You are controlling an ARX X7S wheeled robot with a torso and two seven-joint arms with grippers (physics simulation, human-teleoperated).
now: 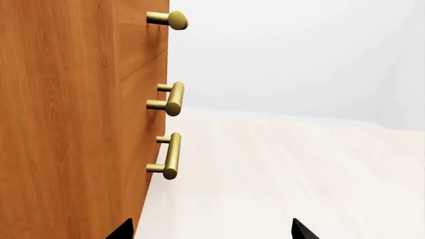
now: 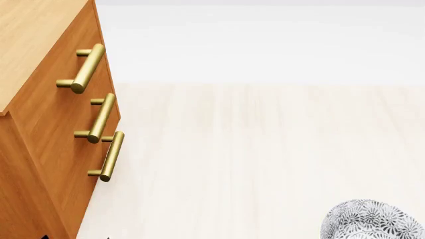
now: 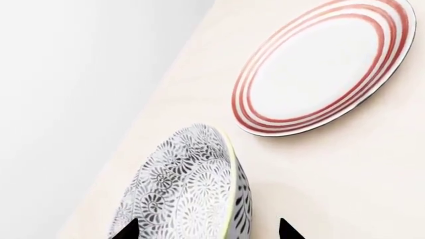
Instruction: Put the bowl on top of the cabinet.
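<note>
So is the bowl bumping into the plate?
Apart. The right wrist view shows bare pale surface between the bowl and the plate.

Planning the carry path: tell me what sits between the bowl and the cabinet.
Nothing: the head view shows bare pale floor between the bowl and the cabinet.

No readable txt, labels, nos. or signs anywhere.
</note>
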